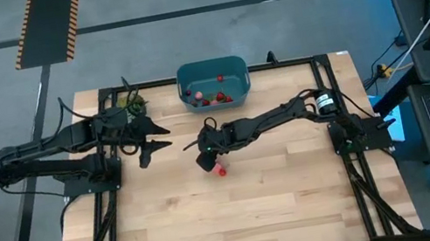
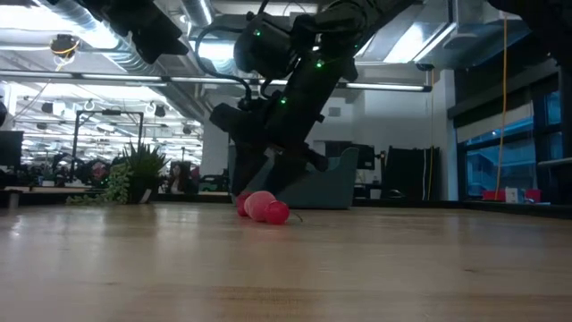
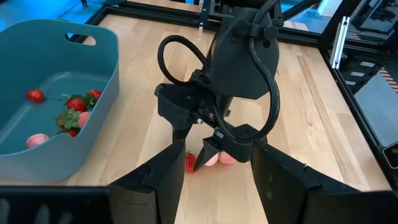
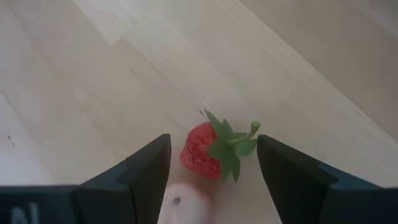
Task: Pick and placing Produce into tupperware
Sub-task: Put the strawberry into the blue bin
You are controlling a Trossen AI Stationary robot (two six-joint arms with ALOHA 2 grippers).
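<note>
The teal tupperware (image 1: 210,63) stands at the table's far middle, with several red and pinkish produce pieces (image 3: 71,112) inside. On the wood in front of it lie a red strawberry with a green top (image 4: 200,151), a pale pink piece (image 4: 183,202) and a round red one, close together. My right gripper (image 4: 212,146) slants down over them, open. Its fingers stand on either side of the strawberry, just above the table (image 2: 264,207). My left gripper (image 1: 152,142) waits open, raised at the table's left and pointing toward the right arm.
A green leafy bunch (image 1: 134,104) lies at the far left, beside the left arm. A black frame (image 1: 310,57) runs round the table. Bare wood (image 1: 233,224) spreads from the loose pieces to the near edge.
</note>
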